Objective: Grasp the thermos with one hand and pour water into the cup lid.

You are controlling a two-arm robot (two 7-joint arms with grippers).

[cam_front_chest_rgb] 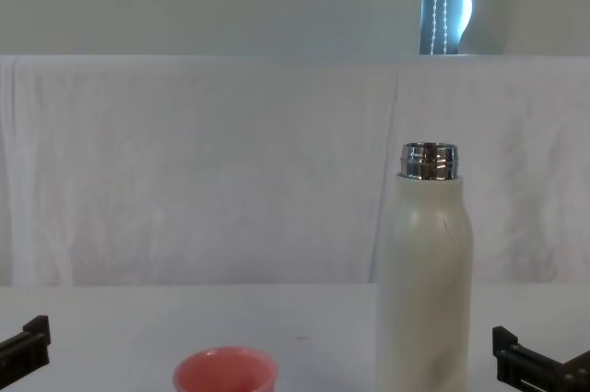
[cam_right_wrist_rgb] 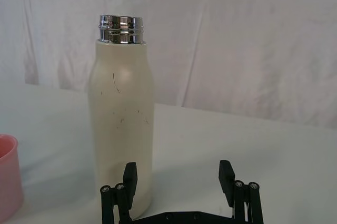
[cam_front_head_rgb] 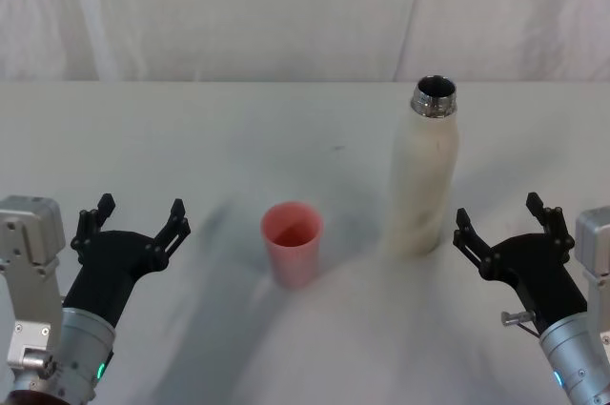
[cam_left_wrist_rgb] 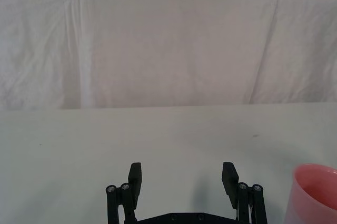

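Observation:
The cream-white thermos (cam_front_head_rgb: 427, 172) (cam_right_wrist_rgb: 122, 124) (cam_front_chest_rgb: 424, 272) stands upright and uncapped on the white table, its chrome neck open. The salmon-pink cup lid (cam_front_head_rgb: 292, 241) (cam_left_wrist_rgb: 313, 192) (cam_right_wrist_rgb: 8, 174) (cam_front_chest_rgb: 225, 372) stands upright left of it, mouth up. My right gripper (cam_front_head_rgb: 499, 216) (cam_right_wrist_rgb: 178, 174) hovers open just to the near right of the thermos base, holding nothing. My left gripper (cam_front_head_rgb: 135, 214) (cam_left_wrist_rgb: 182, 175) is open too, well to the left of the cup lid, and holds nothing.
A white table (cam_front_head_rgb: 286, 129) runs back to a draped white backdrop (cam_front_chest_rgb: 203, 171). A bright window strip (cam_front_chest_rgb: 446, 0) shows above the backdrop. Bare table lies between and behind the two objects.

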